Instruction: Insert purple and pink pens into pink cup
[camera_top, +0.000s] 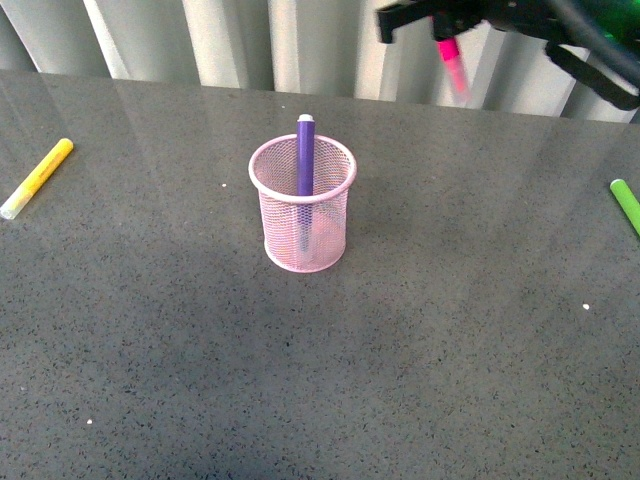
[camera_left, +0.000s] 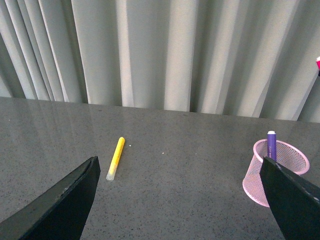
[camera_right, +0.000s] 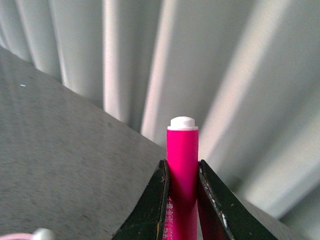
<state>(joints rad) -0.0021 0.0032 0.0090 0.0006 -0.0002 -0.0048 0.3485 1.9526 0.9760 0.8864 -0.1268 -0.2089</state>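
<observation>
Left gripper first: spread wide, empty, raised over the table, nothing between its fingers. Best left parked, with no part in this step.

Out at 9 o'clock from the pink cup, lying flat and well apart: yellow marker, not wanted. Near the middle of the table, standing upright: the cup itself, with the purple pen already inside, resting against the rim at 12 o'clock, top end poking above it. By that, 1 of 2 pens judged done.

Up at 1 o'clock from the cup, well apart and high over the table: right gripper, closed narrow on the barrel of the pink pen, white end poking past the fingertips. Roughly upright, slightly tilted, blurred in the front view.

For a clean insert:
- Carry the pen toward 7 o'clock to a spot straight over the cup's mouth.
- Aim for the free half at 6 o'clock, clear of the purple pen.
- Square the barrel to vertical before descending.
- Lower with the tip well below the rim, then loosen the grip.
- No release from height: likely a bounce off the rim, or a nudge to a probably light mesh cup.

Far out at 3 o'clock, flat on the table: green marker, to be ignored.
</observation>
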